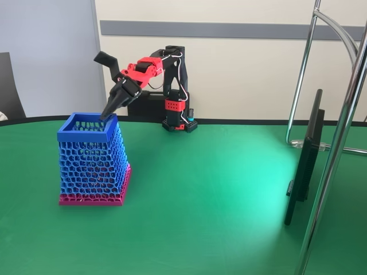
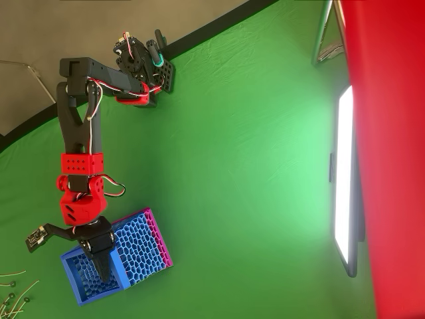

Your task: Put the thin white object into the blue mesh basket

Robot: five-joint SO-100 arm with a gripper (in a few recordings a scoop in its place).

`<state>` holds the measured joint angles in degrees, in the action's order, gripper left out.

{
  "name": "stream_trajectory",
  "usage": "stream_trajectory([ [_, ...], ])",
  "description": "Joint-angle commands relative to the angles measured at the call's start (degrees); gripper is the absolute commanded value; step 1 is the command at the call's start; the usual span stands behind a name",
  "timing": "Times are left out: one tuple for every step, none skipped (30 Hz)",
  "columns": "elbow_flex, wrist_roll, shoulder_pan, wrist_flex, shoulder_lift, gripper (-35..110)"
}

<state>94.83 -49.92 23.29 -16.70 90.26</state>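
Over the blue mesh basket [image 1: 92, 160] mouth, we see the gripper [image 1: 106, 114] at the 12 o'clock rim, jaws partly open; any strand held is unclear. We judge drop-off step; next is moving away from the basket.

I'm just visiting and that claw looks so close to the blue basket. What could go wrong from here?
1. The gripper hangs right at the rim of the blue mesh basket, so a small drift might catch the rim and tip the tall, narrow basket over.
2. I cannot make out a strand between the partly open fingers, so the grasp may have failed or already released.
3. More thin white strands lie beside the basket; the arm's sweep could scatter them.
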Motion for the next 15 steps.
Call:
stream_trajectory([
  [0.3,0.8,-1.4,1.1,2.9,17],
  [0.6,1.2,-1.9,1.0,3.4,17],
  [0.9,1.8,-2.4,0.8,3.9,17],
  [1.2,2.5,-3.0,0.5,4.4,16],
  [1.5,2.9,-3.4,-0.1,5.0,16],
  [1.8,3.8,-4.0,-0.5,5.6,15],
  [2.2,4.7,-4.5,-1.1,6.3,15],
  [2.5,5.4,-4.9,-2.0,7.1,15],
  [2.9,6.3,-5.4,-2.7,7.9,14],
  [3.2,7.4,-6.0,-3.6,8.8,13],
  [3.4,8.2,-6.5,-4.7,9.6,12],
  [4.0,9.0,-7.0,-5.4,10.5,11],
  [4.9,9.7,-7.6,-5.9,11.5,10],
  [6.1,10.3,-8.1,-6.2,12.7,8],
  [7.3,10.9,-8.6,-6.8,13.9,7],
])
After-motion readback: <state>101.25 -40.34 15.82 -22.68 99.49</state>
